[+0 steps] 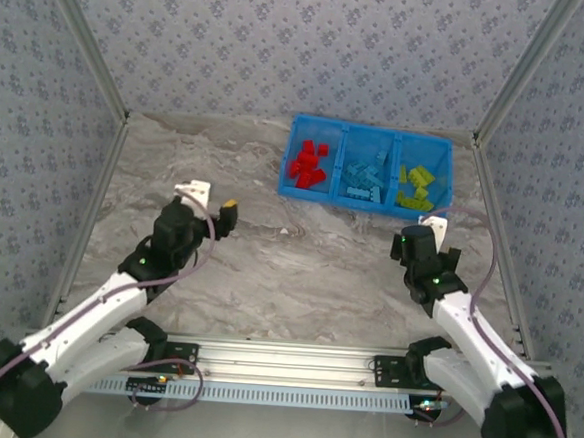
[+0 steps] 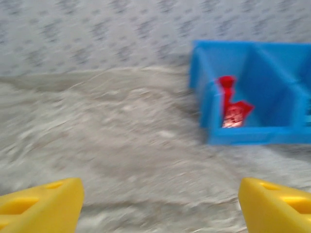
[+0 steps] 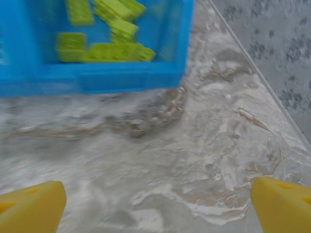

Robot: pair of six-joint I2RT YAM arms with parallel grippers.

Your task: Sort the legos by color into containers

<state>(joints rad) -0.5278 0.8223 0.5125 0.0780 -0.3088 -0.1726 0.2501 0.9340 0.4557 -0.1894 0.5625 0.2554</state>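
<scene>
The bright blue tray stands at the back of the marble table. Red legos fill its left compartment, light blue legos the middle one, yellow-green legos the right one. My left gripper hovers left of centre, well short of the tray, open with nothing between its yellow fingers. Its wrist view shows the tray's left end with red legos inside. My right gripper sits just in front of the tray's right end, open and holding nothing; its wrist view shows the yellow-green legos in the tray.
Patterned walls with aluminium frame posts enclose the table on three sides. A metal rail runs along the near edge by the arm bases. Bare marble tabletop lies between the two arms.
</scene>
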